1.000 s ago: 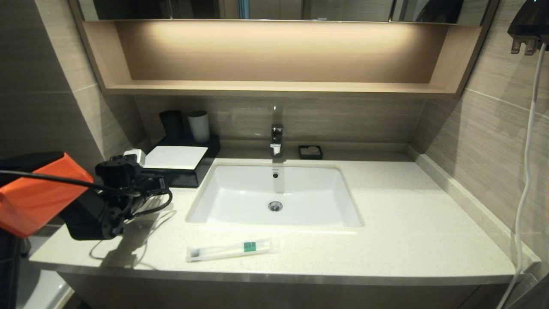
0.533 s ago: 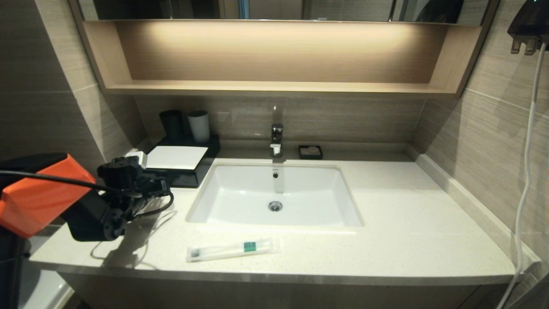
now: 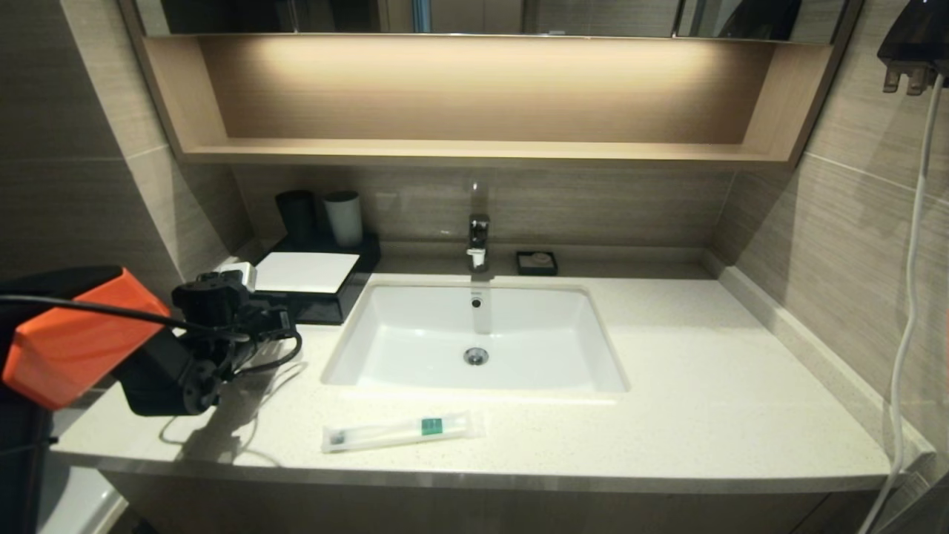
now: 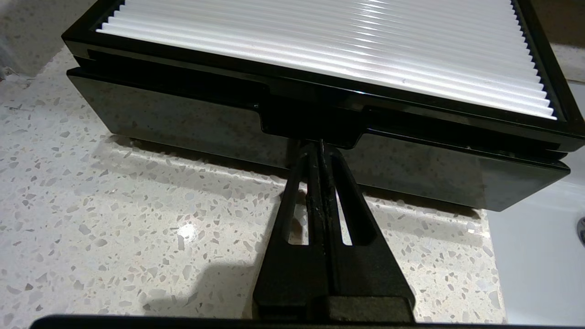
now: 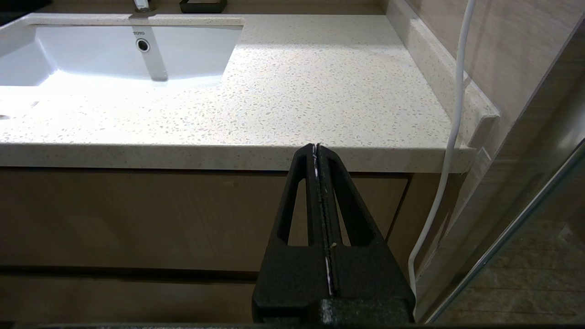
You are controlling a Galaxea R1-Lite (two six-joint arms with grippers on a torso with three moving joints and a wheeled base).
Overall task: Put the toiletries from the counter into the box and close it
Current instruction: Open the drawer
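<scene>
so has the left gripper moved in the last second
Yes, slightly. In the head view the left gripper has shifted a little to the right and down against the fixed box, its shut tips at the drawer front.

The left gripper (image 4: 320,148) sits low at the far left, fingers pressed together; the right gripper (image 5: 316,148) is likewise closed, near right.

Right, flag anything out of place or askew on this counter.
Only the toothbrush packet stands out: it lies loose and slightly slanted on the counter in front of the basin, not in the box. The left gripper, shut, sits at the box's drawer front. Nothing looks spilled or damaged.
</scene>
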